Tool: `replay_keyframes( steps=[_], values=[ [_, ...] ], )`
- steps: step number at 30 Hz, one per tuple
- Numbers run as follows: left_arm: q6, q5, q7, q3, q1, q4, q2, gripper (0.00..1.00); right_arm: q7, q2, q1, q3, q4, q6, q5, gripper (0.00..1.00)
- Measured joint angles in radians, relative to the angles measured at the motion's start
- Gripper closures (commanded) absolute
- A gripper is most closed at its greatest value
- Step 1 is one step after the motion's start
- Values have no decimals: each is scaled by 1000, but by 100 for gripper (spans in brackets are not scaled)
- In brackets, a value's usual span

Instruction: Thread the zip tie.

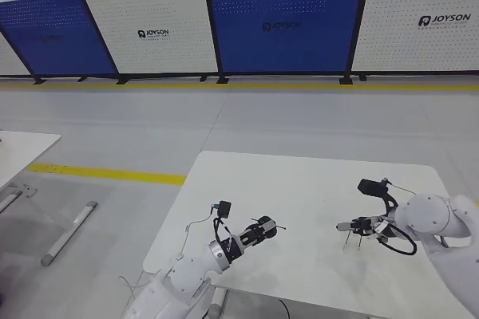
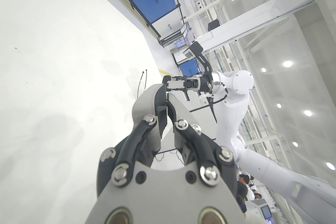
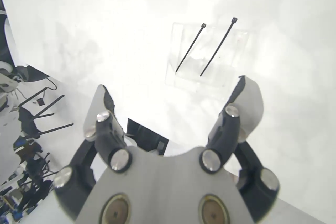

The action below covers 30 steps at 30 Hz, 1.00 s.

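Plastic this thin weighs next to nothing and bends easily, so expect either tie to skid or flex rather than resist you. One zip tie [image 3: 191, 47] and a second zip tie [image 3: 217, 47] lie flat, side by side and not touching, on a clear sheet [image 3: 236, 57] on the table [image 3: 105, 12]. They are just ahead of your right pincer [image 3: 172, 82], whose fingers stand wide apart with nothing between them. Both ties point their tapered tails back toward that pincer and their square heads away from it. My judgement is to pinch one just behind the head, the stiffest part, and grip the strap a short way up from the tail tip (any farther and the end droops too much to steer). On so smooth a sheet they may slide as the pads close. Your left pincer [image 2: 166, 93] hangs well apart from the ties, pads pressed together; whether anything lies between them I cannot tell.
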Motion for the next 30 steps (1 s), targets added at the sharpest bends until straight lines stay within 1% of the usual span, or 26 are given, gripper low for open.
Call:
replay_keyframes(
  steps=[7, 10, 12, 13, 14, 15, 17, 20, 22, 24, 25, 30],
  values=[
    [0, 0, 0, 0, 0, 0, 0, 100, 0, 0, 0, 0, 0, 0, 0, 0],
    [0, 0, 0, 0, 0, 0, 0, 100, -26, -1, -10, -5, -9, -22, -4, 0],
    [0, 0, 0, 0, 0, 0, 0, 100, -8, -2, 1, -17, -23, -25, -18, 0],
    [0, 0, 0, 0, 0, 0, 0, 100, 4, -3, 7, -24, -28, -24, -27, 10],
    [0, 0, 0, 0, 0, 0, 0, 100, 10, -4, 15, -32, -29, -16, -36, 40],
    [0, 0, 0, 0, 0, 0, 0, 100, 11, -7, 24, -40, -25, -4, -45, 53],
    [0, 0, 0, 0, 0, 0, 0, 100, 10, -11, 38, -53, -7, 1, -46, 55],
    [0, 0, 0, 0, 0, 0, 0, 100, 10, -18, 60, -78, 31, 0, -19, 58],
    [0, 0, 0, 0, 0, 0, 0, 100, 10, -22, 76, -100, 64, 0, -2, 54],
    [0, 0, 0, 0, 0, 0, 0, 100, 10, -26, 89, -119, 91, 0, 8, 58],
    [0, 0, 0, 0, 0, 0, 0, 100, 10, -29, 98, -129, 110, 0, 12, 58],
    [0, 0, 0, 0, 0, 0, 0, 100, 10, -36, 114, -137, 166, 0, 16, 62]
  ],
)
